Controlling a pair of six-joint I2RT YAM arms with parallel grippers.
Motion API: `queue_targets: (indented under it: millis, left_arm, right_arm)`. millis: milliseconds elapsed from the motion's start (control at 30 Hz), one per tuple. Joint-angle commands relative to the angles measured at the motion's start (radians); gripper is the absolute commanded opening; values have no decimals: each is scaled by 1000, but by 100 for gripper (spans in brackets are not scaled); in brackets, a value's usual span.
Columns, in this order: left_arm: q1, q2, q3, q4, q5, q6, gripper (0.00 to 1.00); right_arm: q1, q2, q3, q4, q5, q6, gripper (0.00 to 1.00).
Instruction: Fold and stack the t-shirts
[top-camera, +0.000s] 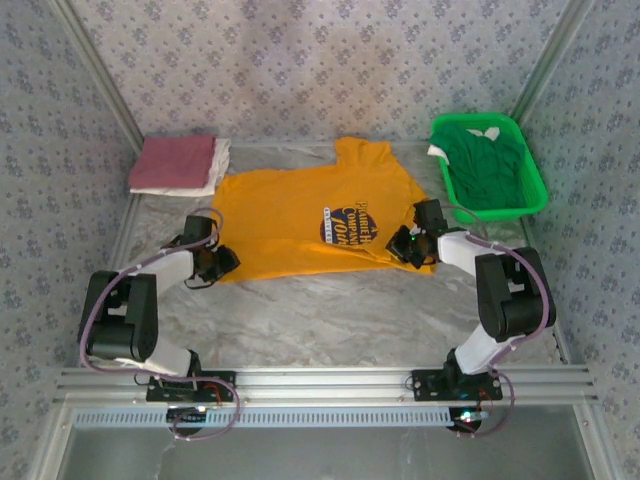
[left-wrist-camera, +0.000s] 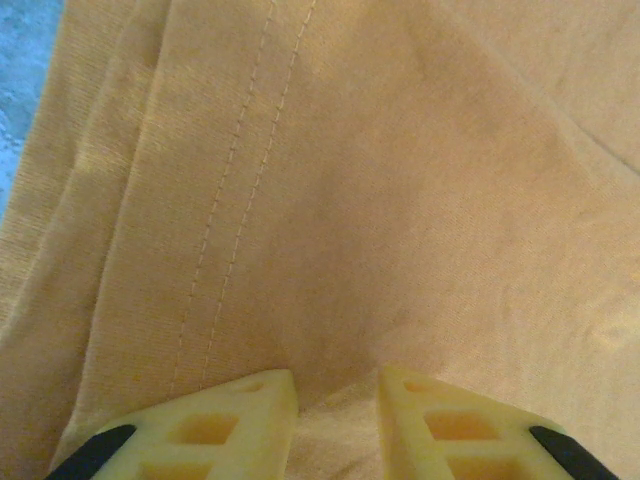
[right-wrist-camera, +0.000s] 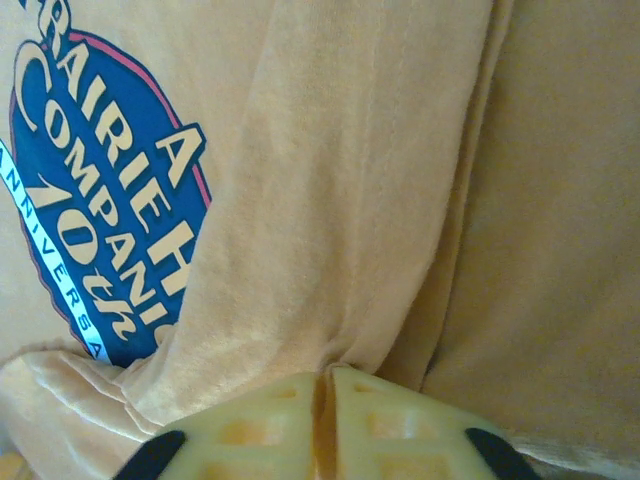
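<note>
Only the right gripper clamped on the orange-yellow t-shirt (top-camera: 280, 215) on the table (top-camera: 330, 310).
The shirt lay spread mid-table, navy print up. The left gripper (left-wrist-camera: 337, 385), jaws part open, rested on the cloth near its stitched left edge. The right gripper (right-wrist-camera: 325, 380), jaws nearly touching, pinched a fold beside the print. A dusty red t-shirt (top-camera: 172, 162) rested folded on a white t-shirt (top-camera: 218, 165) far left; a green t-shirt (top-camera: 485, 165) lay in the basket (top-camera: 530, 190).

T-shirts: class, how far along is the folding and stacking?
Done: red t-shirt folded on the white t-shirt, back left. In hand: orange t-shirt spread, left gripper resting on it, right gripper pinching its near edge. Left: fold and stack it, then the green t-shirt in the basket.
</note>
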Motion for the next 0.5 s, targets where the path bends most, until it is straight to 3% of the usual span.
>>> queue_targets:
  millis: [0, 133, 467]
  left_arm:
    - [-1, 26, -31, -84, -54, 19, 29]
    - [-1, 25, -31, -80, -54, 19, 30]
    - [-2, 31, -31, -68, -46, 20, 29]
  right_arm:
    - [6, -18, 21, -6, 23, 5, 8]
    - [11, -24, 83, -51, 64, -32, 0]
    - [39, 92, 301, -127, 119, -119, 0]
